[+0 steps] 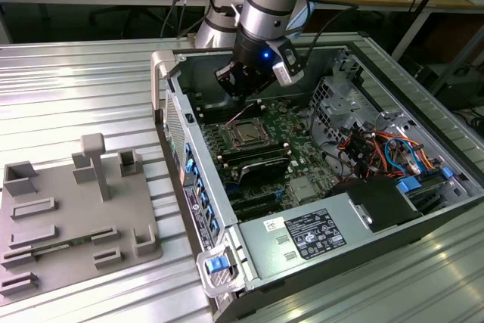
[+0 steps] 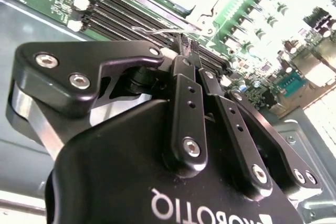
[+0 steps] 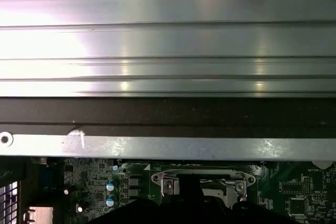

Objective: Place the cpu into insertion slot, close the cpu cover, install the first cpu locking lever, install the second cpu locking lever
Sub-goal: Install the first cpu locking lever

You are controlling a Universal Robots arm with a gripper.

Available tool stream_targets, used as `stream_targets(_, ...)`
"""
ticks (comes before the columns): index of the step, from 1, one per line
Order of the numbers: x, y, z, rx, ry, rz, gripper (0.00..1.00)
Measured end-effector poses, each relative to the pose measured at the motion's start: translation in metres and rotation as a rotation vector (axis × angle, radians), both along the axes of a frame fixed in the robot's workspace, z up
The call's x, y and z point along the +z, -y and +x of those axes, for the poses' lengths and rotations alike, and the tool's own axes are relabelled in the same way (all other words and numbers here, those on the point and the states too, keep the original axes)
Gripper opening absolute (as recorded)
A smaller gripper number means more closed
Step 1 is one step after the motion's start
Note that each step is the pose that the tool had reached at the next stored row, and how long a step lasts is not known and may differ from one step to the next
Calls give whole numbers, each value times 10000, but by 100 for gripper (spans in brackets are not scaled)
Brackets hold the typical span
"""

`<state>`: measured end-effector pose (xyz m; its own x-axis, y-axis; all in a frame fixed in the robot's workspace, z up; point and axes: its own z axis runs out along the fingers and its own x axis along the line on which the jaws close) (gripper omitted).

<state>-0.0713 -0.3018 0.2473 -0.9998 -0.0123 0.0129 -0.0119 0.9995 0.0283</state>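
Your black two-fingered gripper (image 1: 240, 92) hangs inside the open grey metal computer case (image 1: 168, 73), close to its back wall. In the second wrist view its fingers (image 2: 184, 114) are drawn together at the tips with no gap showing. I cannot tell whether anything thin is caught between them.

Just past the fingertips in that view run the long black memory slots (image 2: 131, 18), lying crosswise to the direction the fingers point. Beyond them sits the brightly lit socket.

In the exterior view the square insertion slot with its silvery metal rim (image 1: 261, 144) lies below the gripper and a little forward of it, away from the back wall, on the green motherboard (image 1: 302, 160). The two are apart, not touching.

The small flat square cpu with the silvery-tan face (image 1: 246, 134) already rests in the middle of that slot. The thin silvery frame plate of the cpu cover (image 1: 234, 131) appears, as far as I can judge, to lie down flat around it.

So the work sits down and ahead of your fingertips, across the memory slots. The state of the locking levers is too fine to make out.
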Motion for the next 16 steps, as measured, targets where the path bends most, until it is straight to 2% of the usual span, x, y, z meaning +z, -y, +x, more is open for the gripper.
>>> stream_targets(6,-43,-25,115,222,0,0,11)
stream_targets(16,-58,-43,111,456,7,-2,11)
